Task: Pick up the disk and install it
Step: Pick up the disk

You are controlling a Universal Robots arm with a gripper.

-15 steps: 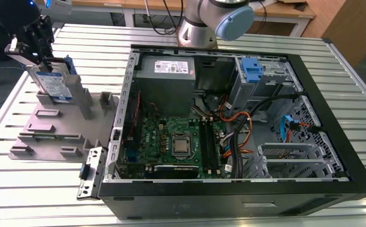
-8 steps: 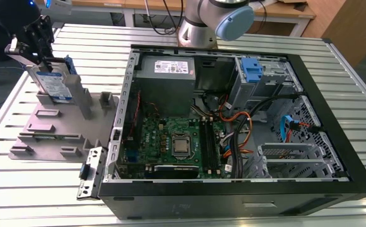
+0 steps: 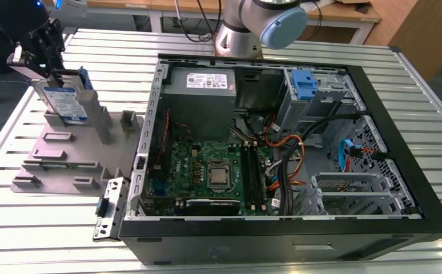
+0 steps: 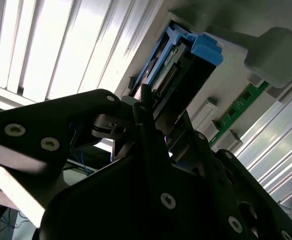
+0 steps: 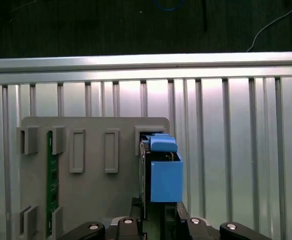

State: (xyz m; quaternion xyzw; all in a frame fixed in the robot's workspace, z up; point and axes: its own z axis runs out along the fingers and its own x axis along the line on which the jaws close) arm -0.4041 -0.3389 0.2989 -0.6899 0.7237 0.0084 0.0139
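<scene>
My pincer [image 3: 52,68] is clamped on the upper end of the disk [image 3: 63,101], at ten o'clock in the exterior view. The drive stands on edge, label facing the camera, with a blue rail along its far side. Its lower end is at the grey holder block [image 3: 61,154]. I cannot tell whether it sits in the block's slot or has cleared it.

In the first wrist view the disk [image 5: 165,180] shows edge-on, blue plastic uppermost, running out from between the black fingers [image 5: 135,202] of the pincer [image 5: 153,212]. The second wrist view has the fingers [image 4: 146,107] closed against the drive's connector end [image 4: 186,75].

The holder block [image 5: 93,190] lies on the slatted metal worktop [image 3: 38,228] and carries a green memory stick [image 5: 51,180] in another slot.

From three to five o'clock in the exterior view lies the open computer case [image 3: 404,228], well apart from the disk. Inside are the grey power supply [image 3: 202,97] at twelve, the green motherboard [image 3: 198,165] below it, and a bare blue bracket [image 3: 303,85] in the drive bay at one o'clock. The arm's base [image 3: 259,23] stands just behind the case.
</scene>
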